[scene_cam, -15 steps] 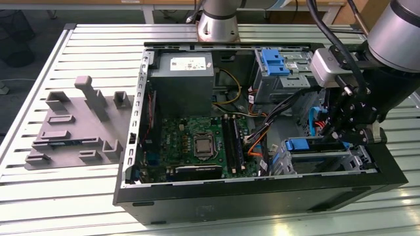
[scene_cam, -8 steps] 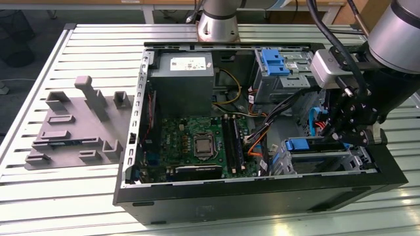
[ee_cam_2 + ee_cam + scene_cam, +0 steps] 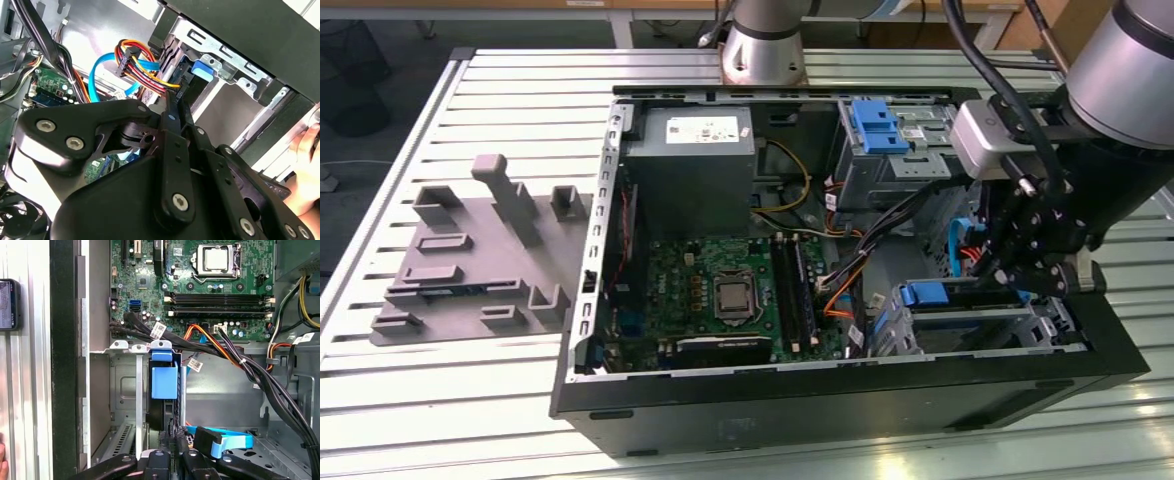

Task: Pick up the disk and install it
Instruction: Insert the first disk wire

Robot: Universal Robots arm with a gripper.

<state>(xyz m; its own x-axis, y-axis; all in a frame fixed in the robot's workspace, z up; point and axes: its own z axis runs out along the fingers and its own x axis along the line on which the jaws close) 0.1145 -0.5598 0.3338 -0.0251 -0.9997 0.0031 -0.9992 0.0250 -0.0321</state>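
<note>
The disk (image 3: 941,295) stands on edge in the metal drive cage (image 3: 987,335) at the near corner of the open computer case, on the exterior view's right. Its blue carrier tab (image 3: 164,377) sits between the cage rails, and the tab (image 3: 202,70) is also in the second wrist view. My gripper (image 3: 1017,283) hangs just over that cage. In both wrist views its fingers (image 3: 172,120) lie close together, shut with nothing between them, and the gripper (image 3: 172,440) is at the disk's dark end. I cannot tell whether it touches.
Orange, red and blue cables (image 3: 135,65) run close beside the fingertips. The motherboard (image 3: 720,290) covers part of the case floor. A blue bracket (image 3: 873,125) sits at the far cage. A grey fixture block (image 3: 480,250) lies outside the case. A person's hand (image 3: 305,160) rests near the case wall.
</note>
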